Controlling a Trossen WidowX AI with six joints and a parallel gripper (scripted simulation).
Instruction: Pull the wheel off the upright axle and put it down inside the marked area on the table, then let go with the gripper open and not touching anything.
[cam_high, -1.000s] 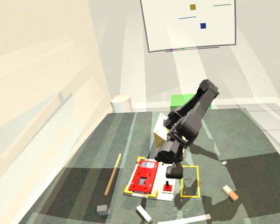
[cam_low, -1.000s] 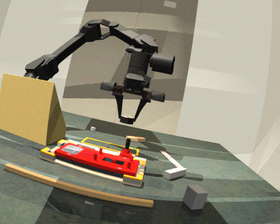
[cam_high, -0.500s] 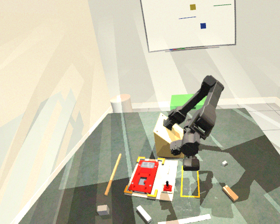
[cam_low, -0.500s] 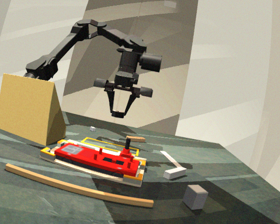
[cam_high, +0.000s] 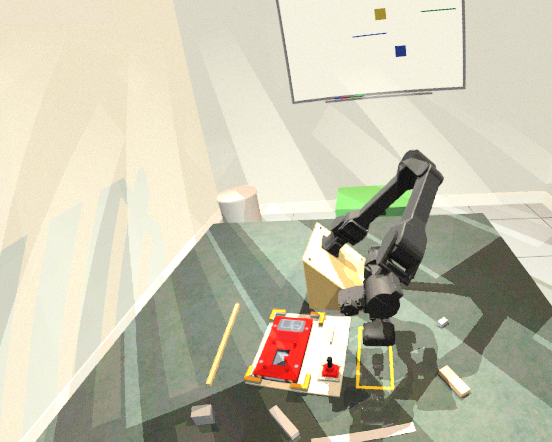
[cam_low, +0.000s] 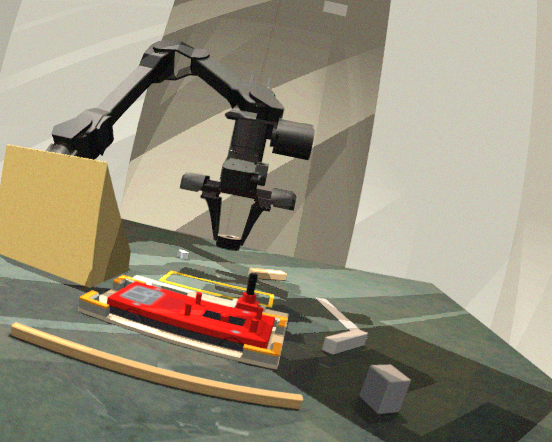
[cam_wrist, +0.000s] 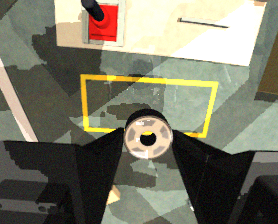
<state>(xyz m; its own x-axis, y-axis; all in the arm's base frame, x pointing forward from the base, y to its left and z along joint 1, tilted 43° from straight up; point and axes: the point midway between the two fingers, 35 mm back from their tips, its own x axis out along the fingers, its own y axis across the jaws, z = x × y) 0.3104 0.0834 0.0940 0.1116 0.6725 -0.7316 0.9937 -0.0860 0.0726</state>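
one wheel (cam_low: 228, 244) (cam_wrist: 132, 146), seemingly clear of the axle (cam_high: 329, 362) (cam_low: 252, 283) (cam_wrist: 93, 9)

So the top cam sits high up, tilted rather than straight down — it gets the table (cam_high: 260, 245), wall and whiteboard (cam_high: 345, 65). Exterior's lower and closer, looking across from the wooden strip (cam_high: 223, 345) (cam_low: 155, 370) side. Wrist cam's nearest, facing down past the gripper (cam_low: 229, 240) (cam_wrist: 148, 137) — all three share the yellow outline (cam_high: 358, 360) (cam_low: 220, 293) (cam_wrist: 84, 105).
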